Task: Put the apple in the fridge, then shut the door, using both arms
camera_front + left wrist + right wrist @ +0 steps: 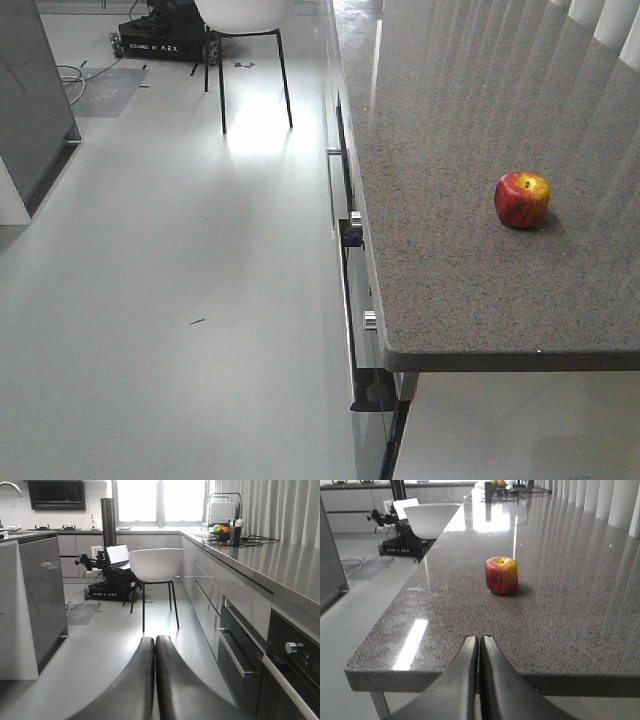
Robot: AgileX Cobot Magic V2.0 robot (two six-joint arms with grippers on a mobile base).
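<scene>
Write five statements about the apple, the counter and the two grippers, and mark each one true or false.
1. The apple sits on the grey speckled counter. True.
2. The right gripper is holding the apple. False: it is shut on nothing, and the apple sits apart from it, further along the counter.
3. The left gripper is shut, with its fingers pressed together. True.
4. The apple is green all over. False: it is red with yellow patches.
5. A white chair stands on the floor beside the cabinets. True.
</scene>
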